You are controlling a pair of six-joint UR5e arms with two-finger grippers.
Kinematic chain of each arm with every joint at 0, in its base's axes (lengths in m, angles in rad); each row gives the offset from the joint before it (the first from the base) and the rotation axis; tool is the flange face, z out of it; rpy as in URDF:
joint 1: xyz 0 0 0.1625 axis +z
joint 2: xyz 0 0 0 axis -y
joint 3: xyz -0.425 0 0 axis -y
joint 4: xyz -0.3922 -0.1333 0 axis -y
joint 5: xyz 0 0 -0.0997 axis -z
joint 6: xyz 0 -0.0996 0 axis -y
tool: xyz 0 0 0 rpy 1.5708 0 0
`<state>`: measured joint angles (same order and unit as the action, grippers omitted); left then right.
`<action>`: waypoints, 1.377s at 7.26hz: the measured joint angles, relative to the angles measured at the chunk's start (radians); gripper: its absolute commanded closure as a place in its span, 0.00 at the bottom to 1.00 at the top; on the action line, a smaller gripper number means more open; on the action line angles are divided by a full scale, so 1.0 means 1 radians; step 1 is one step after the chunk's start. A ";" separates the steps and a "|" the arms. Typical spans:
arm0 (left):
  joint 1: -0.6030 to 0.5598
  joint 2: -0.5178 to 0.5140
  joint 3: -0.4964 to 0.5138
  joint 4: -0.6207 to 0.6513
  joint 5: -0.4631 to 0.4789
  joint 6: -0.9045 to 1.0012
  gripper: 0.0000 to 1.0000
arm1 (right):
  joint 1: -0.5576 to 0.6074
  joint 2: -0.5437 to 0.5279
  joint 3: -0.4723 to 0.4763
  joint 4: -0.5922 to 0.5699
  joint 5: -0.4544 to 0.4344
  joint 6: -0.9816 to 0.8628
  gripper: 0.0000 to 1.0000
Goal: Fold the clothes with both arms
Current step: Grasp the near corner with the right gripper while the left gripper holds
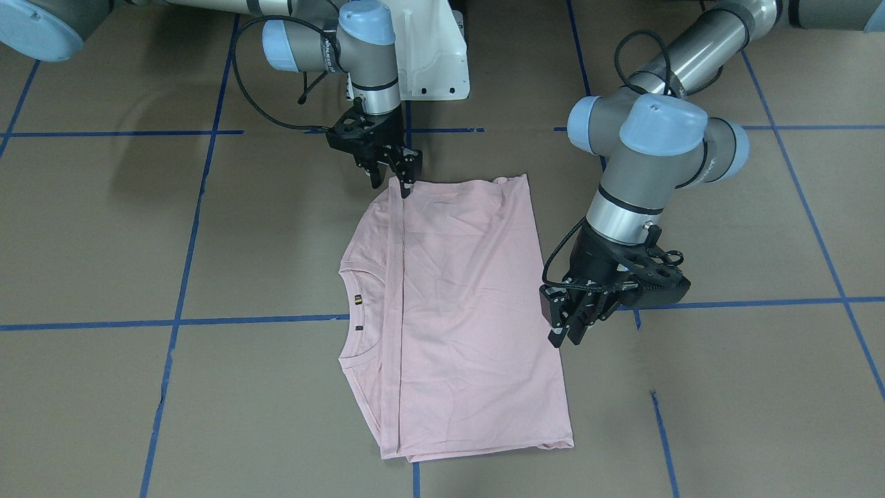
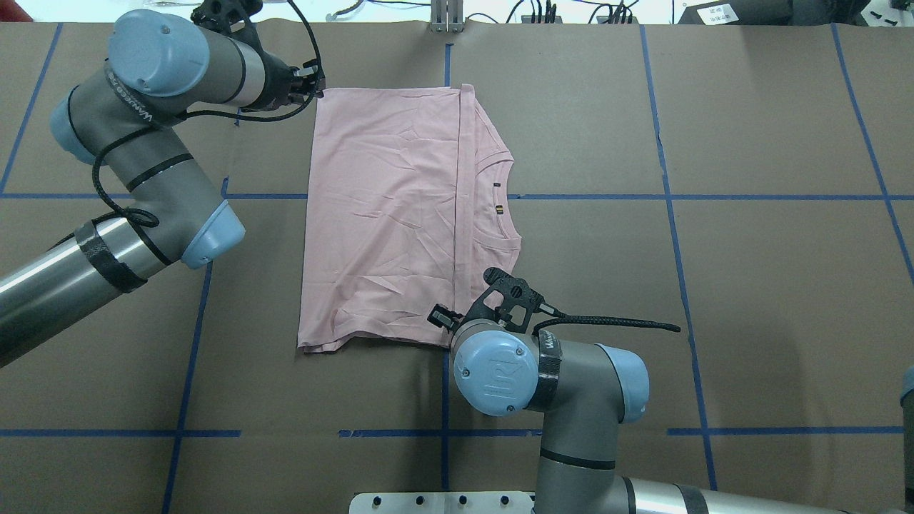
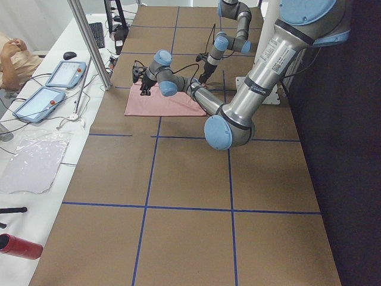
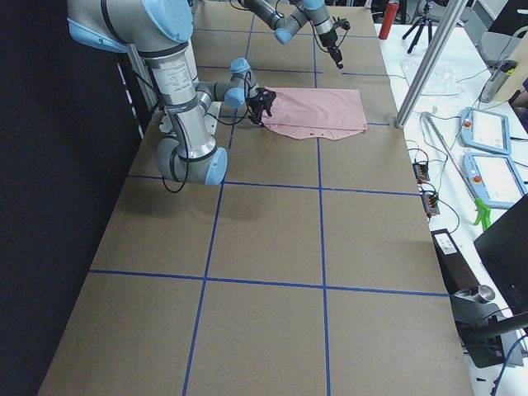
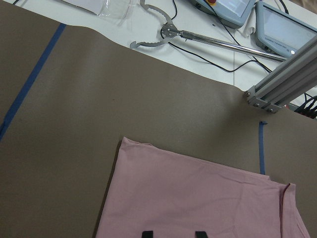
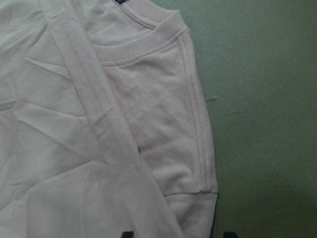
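Folding looks partly done: under the right gripper [image 1: 391,188], jaws apart, the T-shirt [image 1: 470,311] lies flat, doubled over once, plain side up; beyond, the left gripper [image 1: 564,339] hangs spread above its far corner. Further folds likely remain.

1. Light's bright and even from overhead on my feeds. The right arm [image 1: 366,69] only drops a soft, faint shadow on the table [image 1: 83,228].
2. Right wrist view: dim, greenish, slightly soft.
3. Left wrist view's crisp.
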<state>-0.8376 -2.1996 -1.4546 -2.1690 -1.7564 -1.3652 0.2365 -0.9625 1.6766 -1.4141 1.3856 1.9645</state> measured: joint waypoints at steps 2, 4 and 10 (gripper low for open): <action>0.000 0.000 -0.001 0.000 0.000 0.000 0.60 | 0.000 0.001 -0.010 -0.001 0.001 0.000 0.55; 0.000 0.000 -0.002 0.001 0.000 0.000 0.60 | 0.001 0.002 -0.014 -0.002 0.001 0.000 1.00; 0.000 0.026 -0.039 0.007 0.001 -0.001 0.60 | 0.010 -0.003 0.041 -0.004 0.009 -0.005 1.00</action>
<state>-0.8372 -2.1741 -1.4939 -2.1616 -1.7558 -1.3665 0.2464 -0.9657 1.7180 -1.4182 1.3943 1.9595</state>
